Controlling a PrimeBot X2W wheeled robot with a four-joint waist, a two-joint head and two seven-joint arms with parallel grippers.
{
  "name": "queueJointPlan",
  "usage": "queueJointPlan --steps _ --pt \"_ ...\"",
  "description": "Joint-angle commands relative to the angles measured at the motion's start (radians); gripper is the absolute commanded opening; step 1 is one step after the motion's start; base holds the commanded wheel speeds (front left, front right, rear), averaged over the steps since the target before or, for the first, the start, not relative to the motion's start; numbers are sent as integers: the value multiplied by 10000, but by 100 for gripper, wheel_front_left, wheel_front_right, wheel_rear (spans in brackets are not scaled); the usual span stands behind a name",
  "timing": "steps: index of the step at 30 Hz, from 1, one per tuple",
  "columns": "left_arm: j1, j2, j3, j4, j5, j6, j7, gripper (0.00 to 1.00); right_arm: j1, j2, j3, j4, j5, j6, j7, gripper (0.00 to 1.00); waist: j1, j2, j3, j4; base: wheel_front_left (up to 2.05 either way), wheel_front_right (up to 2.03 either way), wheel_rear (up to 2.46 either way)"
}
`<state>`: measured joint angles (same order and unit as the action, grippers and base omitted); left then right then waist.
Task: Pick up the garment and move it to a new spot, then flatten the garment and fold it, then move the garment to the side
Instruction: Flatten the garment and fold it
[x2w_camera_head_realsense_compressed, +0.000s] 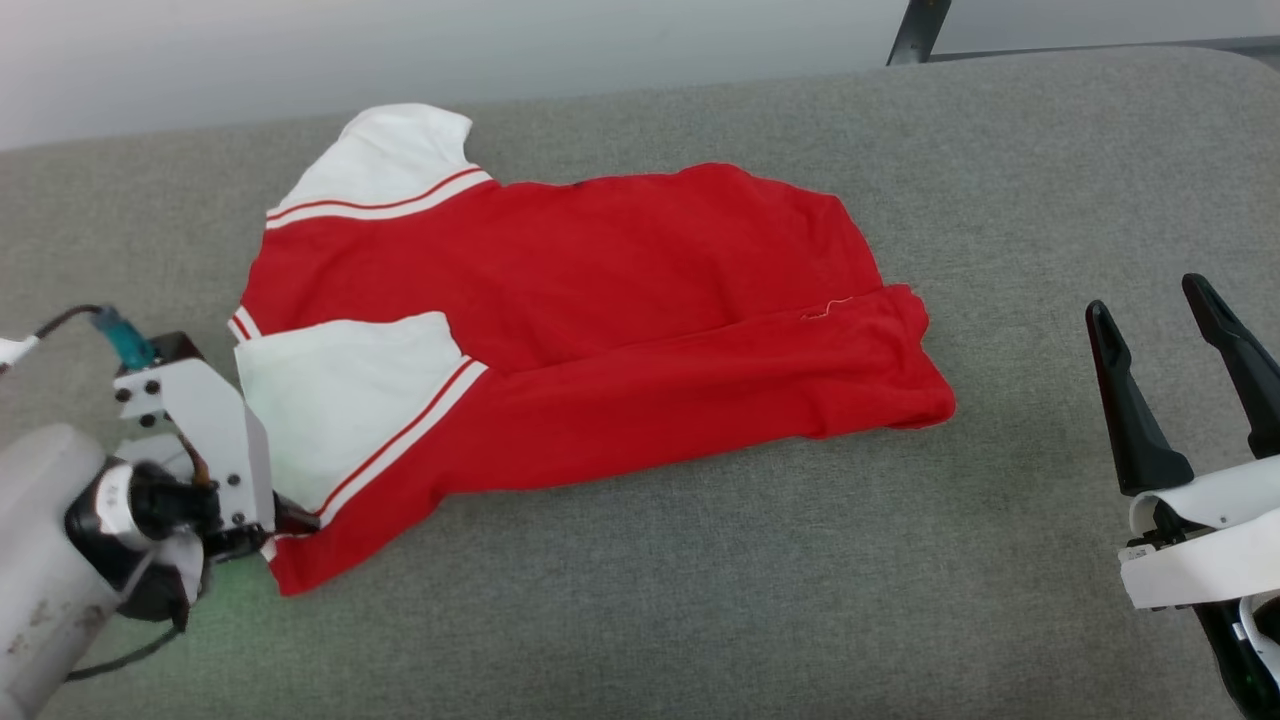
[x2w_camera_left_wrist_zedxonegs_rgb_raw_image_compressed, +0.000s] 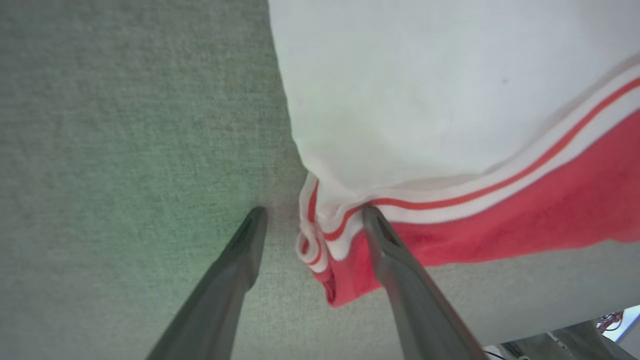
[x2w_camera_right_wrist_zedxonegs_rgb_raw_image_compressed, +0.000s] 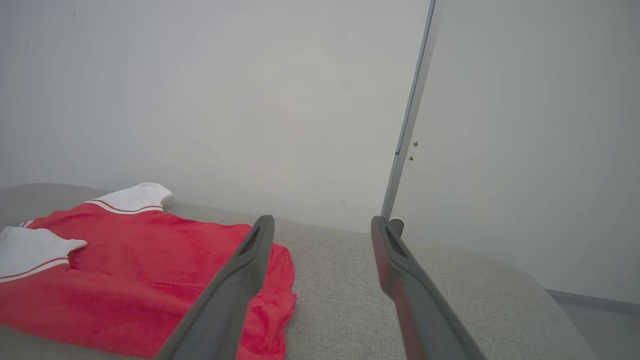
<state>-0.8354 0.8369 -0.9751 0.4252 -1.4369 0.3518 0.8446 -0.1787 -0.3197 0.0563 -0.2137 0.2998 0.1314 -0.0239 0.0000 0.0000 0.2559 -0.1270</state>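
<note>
Grey woven fabric covers the padded surface (x2w_camera_head_realsense_compressed: 700, 600) that fills the head view. Nearest, at the lower left, the robot's pale left forearm (x2w_camera_head_realsense_compressed: 40, 560) reaches in from the corner. Its wrist bends so that the left pincer (x2w_camera_left_wrist_zedxonegs_rgb_raw_image_compressed: 312, 212) points down at the near left corner of the garment (x2w_camera_head_realsense_compressed: 600, 300). In the left wrist view its two dark fingers stand apart and grip nothing. One finger (x2w_camera_left_wrist_zedxonegs_rgb_raw_image_compressed: 240, 260) is over bare grey fabric just beside the cloth. The other finger (x2w_camera_left_wrist_zedxonegs_rgb_raw_image_compressed: 390, 250) lies over the red body, with its tip at the red-and-white striped trim. Whether that tip presses the cloth cannot be told.

At the lower right, the right pincer (x2w_camera_head_realsense_compressed: 1145, 295) hovers with its fingers pointing up and away. Its fingers are spread wide and empty, well apart from the garment.

The red garment lies flat on the surface, left of middle, folded along its length. Its long axis runs left to right across the head view. The sleeve end points to the robot's left and the hem end to the right. A white sleeve (x2w_camera_head_realsense_compressed: 340, 400) lies on the near side and a second sleeve (x2w_camera_head_realsense_compressed: 390, 160) on the far side, each edged with striped trim.

Beyond the surface, the right wrist view shows a pale wall (x2w_camera_right_wrist_zedxonegs_rgb_raw_image_compressed: 250, 100) and a thin metal post (x2w_camera_right_wrist_zedxonegs_rgb_raw_image_compressed: 410, 125).
</note>
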Motion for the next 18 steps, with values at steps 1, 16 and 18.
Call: queueJointPlan --steps 1,16,18 --pt "239 -255 -38 237 -164 -4 -45 100 76 53 -50 -71 61 -11 54 100 0 0 80 -49 0 0 0" --pt "-415 -876 135 1089 110 -777 -580 0 -269 -465 400 317 1530 -10 3394 100 0 0 395 362 0 0 0" --pt "-590 -989 95 1156 227 -861 -622 0 -631 -609 527 443 1853 -10 4435 100 0 0 525 480 0 0 0"
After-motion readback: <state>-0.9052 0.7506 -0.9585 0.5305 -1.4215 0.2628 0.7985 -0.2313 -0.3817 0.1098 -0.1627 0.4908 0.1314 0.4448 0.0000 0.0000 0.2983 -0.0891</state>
